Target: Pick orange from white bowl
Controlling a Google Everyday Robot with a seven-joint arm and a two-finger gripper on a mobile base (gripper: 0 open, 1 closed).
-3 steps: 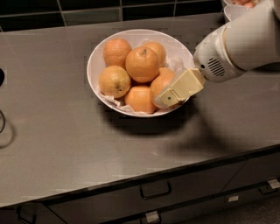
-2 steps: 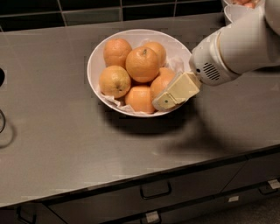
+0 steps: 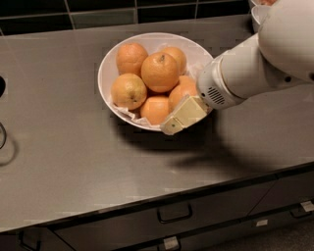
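The white bowl (image 3: 112, 63) stands on the dark counter, lined with crumpled white paper and holding several oranges. The orange (image 3: 179, 93), plain and deep orange, lies at the bowl's right side, partly hidden by my arm. An orange with a dark stem dimple (image 3: 159, 72) sits on top of the pile. A paler one with a speck (image 3: 128, 91) lies at the left. My gripper (image 3: 182, 115), cream coloured on a white arm, reaches in from the right. It sits low over the bowl's front-right rim, right against the orange.
A smaller white bowl (image 3: 257, 12) with red pieces stands at the back right corner. A dark tiled wall runs along the back. The counter's front edge has drawers (image 3: 174, 214) below it. A dark round object (image 3: 2, 86) shows at the left edge.
My gripper has slid a little left and toward the front along the bowl's right rim. The oranges and the bowl have not moved.
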